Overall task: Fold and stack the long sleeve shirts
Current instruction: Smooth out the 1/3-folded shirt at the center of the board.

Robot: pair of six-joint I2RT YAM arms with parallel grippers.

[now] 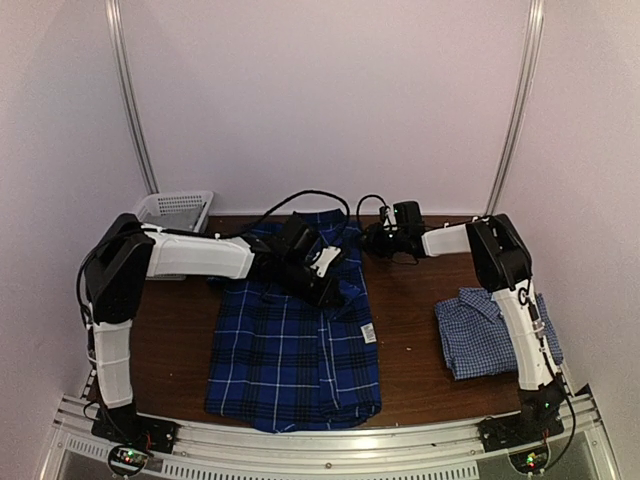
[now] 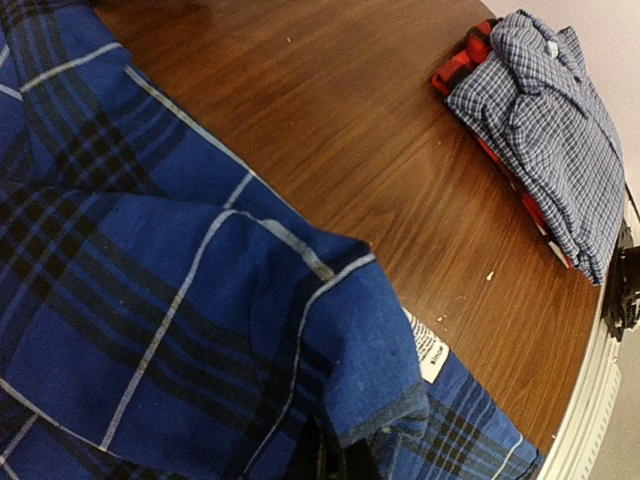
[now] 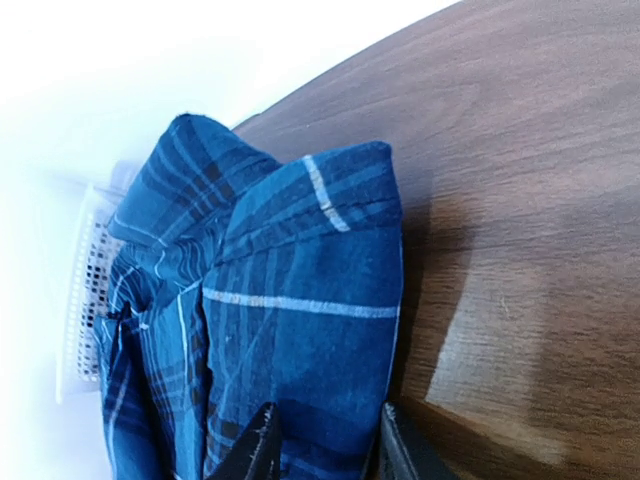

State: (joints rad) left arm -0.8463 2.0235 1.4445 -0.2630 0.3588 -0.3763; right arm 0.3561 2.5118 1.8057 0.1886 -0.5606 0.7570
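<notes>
Top external view: on the brown wooden table [image 1: 410, 330], the dark royal-blue plaid button-up shirt [image 1: 290, 360] lies centre, with the paler small-check shirt [image 1: 480, 330] folded at right. The left gripper [image 1: 322, 270] pinches plaid cloth tight and the right gripper [image 3: 325, 450] is closing on a thick fold. Both far corners are best carried level, edges aligned.

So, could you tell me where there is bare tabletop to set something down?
Bare wood lies between the blue plaid shirt and the folded check shirt, and left of the plaid shirt. The back is crowded: mesh basket, left claw, right claw.
</notes>
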